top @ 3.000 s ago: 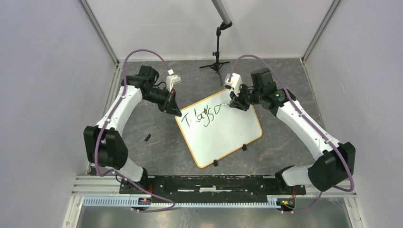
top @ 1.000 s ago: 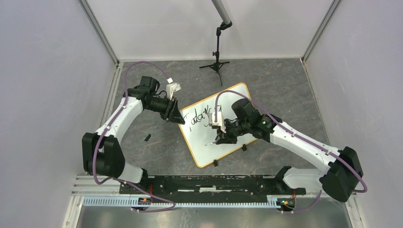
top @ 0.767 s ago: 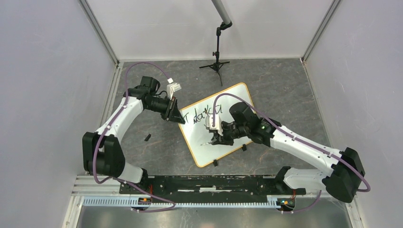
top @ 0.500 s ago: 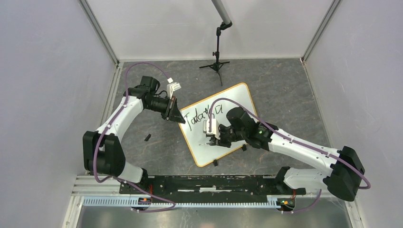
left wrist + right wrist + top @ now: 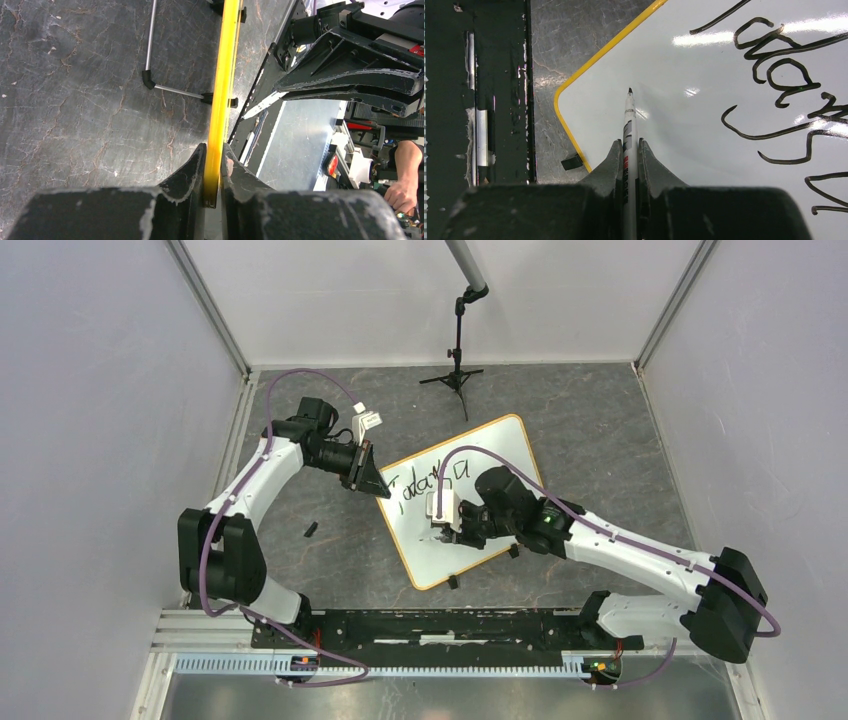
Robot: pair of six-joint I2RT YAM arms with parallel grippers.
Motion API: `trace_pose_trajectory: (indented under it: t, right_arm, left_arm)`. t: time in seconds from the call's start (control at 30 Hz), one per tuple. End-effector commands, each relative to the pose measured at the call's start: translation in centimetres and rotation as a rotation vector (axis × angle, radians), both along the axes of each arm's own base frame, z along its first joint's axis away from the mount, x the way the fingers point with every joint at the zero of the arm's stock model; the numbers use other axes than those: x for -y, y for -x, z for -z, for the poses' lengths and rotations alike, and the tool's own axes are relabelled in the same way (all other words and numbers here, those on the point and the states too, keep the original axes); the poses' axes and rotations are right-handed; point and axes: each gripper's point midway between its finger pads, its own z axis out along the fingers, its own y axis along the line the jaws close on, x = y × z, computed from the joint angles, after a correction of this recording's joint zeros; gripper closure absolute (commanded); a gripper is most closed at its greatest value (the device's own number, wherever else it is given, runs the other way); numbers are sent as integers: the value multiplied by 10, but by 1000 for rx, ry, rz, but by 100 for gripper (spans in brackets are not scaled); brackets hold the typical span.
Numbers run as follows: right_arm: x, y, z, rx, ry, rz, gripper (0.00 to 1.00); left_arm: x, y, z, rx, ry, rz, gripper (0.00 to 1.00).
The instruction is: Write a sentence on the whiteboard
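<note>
The whiteboard (image 5: 500, 465) lies tilted on the grey table, with a yellow rim (image 5: 222, 75). One line of the sentence (image 5: 425, 483) runs across its far half in black script (image 5: 784, 75). My left gripper (image 5: 378, 488) is shut on the board's left rim, both fingers pressed on the yellow edge (image 5: 213, 155). My right gripper (image 5: 440, 533) is shut on a white marker (image 5: 629, 120). The marker's black tip points at blank white surface below the writing, near a rounded corner. Whether the tip touches the board I cannot tell.
Two black clip feet (image 5: 453, 583) (image 5: 513, 551) sit on the board's near edge. A small black piece (image 5: 311, 530) lies on the table left of the board. A black tripod stand (image 5: 457, 375) rises at the back. The arms' black rail (image 5: 430, 625) runs along the near edge.
My left jaws closed onto the board's rim. My right arm carried the marker from the end of the written line down and left to the blank area below it.
</note>
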Motion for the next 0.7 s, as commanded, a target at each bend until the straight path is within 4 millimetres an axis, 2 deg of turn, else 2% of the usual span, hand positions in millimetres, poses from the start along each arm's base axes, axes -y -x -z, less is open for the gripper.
trace_pose_trajectory:
  t: [0.0, 0.67]
  right_arm:
    - [-6, -6, -29, 46, -46, 9, 100]
    - [-6, -10, -25, 44, -42, 9, 100]
  left_arm:
    - [-2, -18, -1, 81, -33, -18, 98]
    - [-3, -18, 0, 85, -54, -20, 97]
